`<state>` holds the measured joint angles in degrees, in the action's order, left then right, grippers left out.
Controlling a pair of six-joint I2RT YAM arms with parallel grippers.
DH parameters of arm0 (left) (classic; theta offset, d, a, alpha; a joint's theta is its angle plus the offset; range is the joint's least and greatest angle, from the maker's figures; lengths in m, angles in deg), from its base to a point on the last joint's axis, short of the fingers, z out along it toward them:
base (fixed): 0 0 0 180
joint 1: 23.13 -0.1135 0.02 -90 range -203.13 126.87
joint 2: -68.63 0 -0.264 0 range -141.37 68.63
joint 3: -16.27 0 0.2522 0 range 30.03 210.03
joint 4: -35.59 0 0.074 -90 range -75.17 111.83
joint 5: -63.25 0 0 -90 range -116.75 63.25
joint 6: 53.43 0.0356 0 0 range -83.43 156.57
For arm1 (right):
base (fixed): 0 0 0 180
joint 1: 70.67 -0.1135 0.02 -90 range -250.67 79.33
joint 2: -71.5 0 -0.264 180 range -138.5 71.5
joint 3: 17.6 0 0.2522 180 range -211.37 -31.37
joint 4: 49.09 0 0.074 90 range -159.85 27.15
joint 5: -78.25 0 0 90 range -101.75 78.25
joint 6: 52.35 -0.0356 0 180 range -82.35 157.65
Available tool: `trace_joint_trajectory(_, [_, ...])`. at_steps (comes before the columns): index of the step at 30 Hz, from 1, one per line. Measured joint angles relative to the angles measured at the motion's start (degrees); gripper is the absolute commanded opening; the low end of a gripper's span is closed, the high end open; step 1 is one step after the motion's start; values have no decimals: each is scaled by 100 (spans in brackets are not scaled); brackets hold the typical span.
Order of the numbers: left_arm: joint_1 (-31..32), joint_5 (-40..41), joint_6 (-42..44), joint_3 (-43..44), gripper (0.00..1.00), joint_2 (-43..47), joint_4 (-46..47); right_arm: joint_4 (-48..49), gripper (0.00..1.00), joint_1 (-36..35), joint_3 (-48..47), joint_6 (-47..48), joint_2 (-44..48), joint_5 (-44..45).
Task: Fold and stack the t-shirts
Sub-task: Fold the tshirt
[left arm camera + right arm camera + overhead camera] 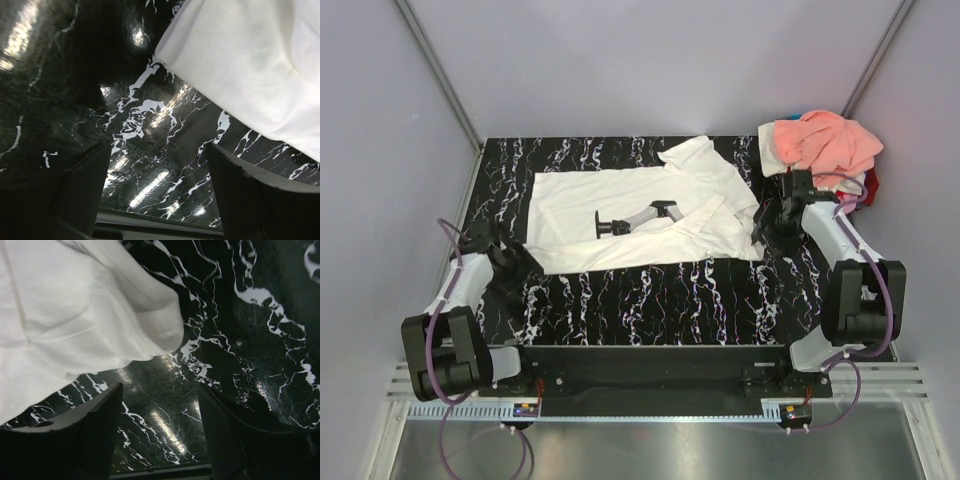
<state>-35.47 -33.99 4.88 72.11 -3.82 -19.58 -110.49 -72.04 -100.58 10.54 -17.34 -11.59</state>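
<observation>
Both the left gripper and right gripper gape empty over the black marbled table; a white t-shirt lies spread, grey walls around.

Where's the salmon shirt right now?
Top view: the salmon-peach shirt lies crumpled on a small pile at the table's far right corner, just beyond the right claw and right of the spread white t-shirt.

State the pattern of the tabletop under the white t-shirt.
The tabletop is black with white marble-like veining; it shows best in the top external view.
</observation>
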Motion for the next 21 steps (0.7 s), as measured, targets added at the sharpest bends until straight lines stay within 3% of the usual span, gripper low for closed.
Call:
trace_joint_trajectory(5, [-2,-186,-345,-264,80,162,474,330,67,289,909,-39,-282,-402])
trace_joint_trajectory(13, [-7,-155,-584,-590,80,188,1095,850,65,352,833,-15,-791,-590])
trace_joint_trajectory(17, [-17,-116,-640,-713,78,168,1331,1025,58,431,743,-11,-1198,-597])
trace_joint_trajectory(21, [-48,-46,-717,-791,76,107,1539,1069,44,546,562,-17,-1403,-708])
